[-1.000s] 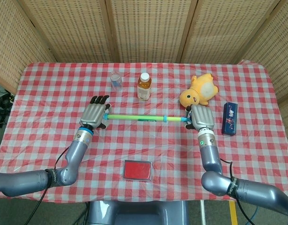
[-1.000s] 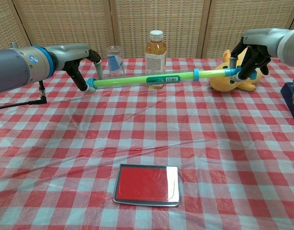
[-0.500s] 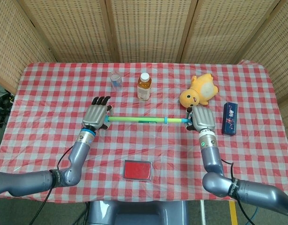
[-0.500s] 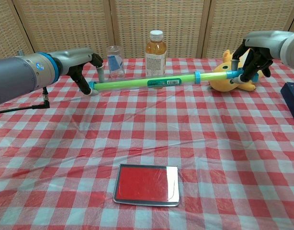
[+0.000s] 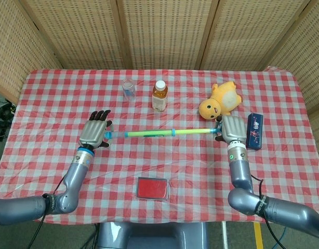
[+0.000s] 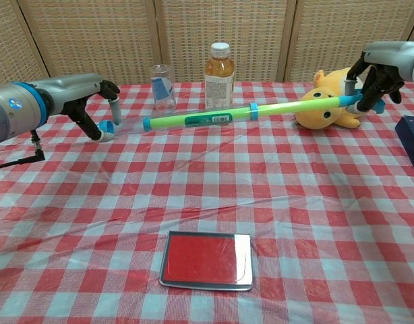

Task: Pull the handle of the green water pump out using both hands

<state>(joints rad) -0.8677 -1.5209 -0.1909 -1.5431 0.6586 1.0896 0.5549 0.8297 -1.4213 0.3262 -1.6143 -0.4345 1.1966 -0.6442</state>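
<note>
Red-checked table (image 5: 164, 161) seen from the head and chest cameras, with both arms cut off at the lower frame edges and the blue box (image 5: 254, 130) near the right edge partly cropped in the chest view. Fine detail of finger contact hard to make out in the head view, since the backs of both hands cover the pump ends. Left hand (image 6: 99, 108) curled around the blue barrel end (image 6: 106, 127) toward the left side of the table, holding it just above the cloth. Right hand (image 6: 374, 84) closed on the opposite blue end of the green water pump (image 6: 214, 117), close beside the yellow plush toy (image 5: 220, 100). Pump held off the table, spanning between the two hands across the middle, tilted up toward the right hand in the chest view. Clear barrel showing between its blue end and the green plunger, faint against the cloth. Behind the pump toward the far edge: clear cup (image 5: 129, 89) and tea bottle (image 5: 159, 95). Red tin (image 5: 152, 188) near the front edge.
</note>
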